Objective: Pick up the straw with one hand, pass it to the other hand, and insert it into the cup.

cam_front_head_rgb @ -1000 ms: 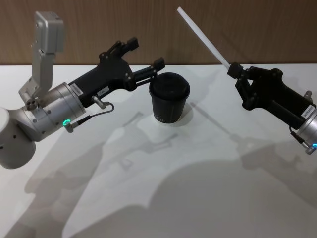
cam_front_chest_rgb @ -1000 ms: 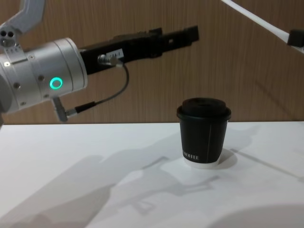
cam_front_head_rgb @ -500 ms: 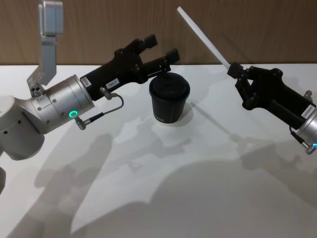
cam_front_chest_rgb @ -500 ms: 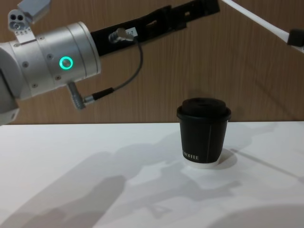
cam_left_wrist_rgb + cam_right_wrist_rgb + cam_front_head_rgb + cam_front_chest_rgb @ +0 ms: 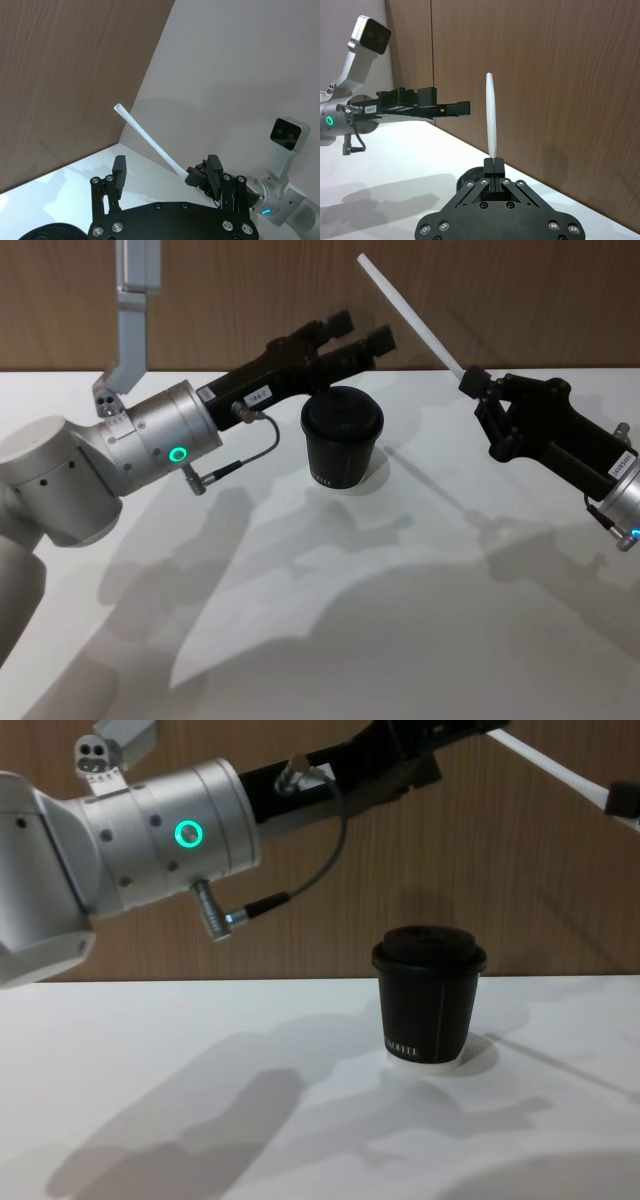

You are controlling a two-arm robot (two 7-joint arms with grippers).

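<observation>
Straw [image 5: 410, 315] hangs in the air, to the right of and above the cup [image 5: 342, 437]. It slants up, and the right gripper [image 5: 470, 380] pinches its lower end. You may judge it light, smooth and easy to crush, so take it gently at mid-length. The left gripper [image 5: 360, 332] stands wide open, high over the cup. You cannot make out a lid hole, and the straw's pinched end is hidden.

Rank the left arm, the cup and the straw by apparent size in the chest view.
1. left arm: largest, though it is also nearest the camera.
2. cup
3. straw: just a thin line.
</observation>
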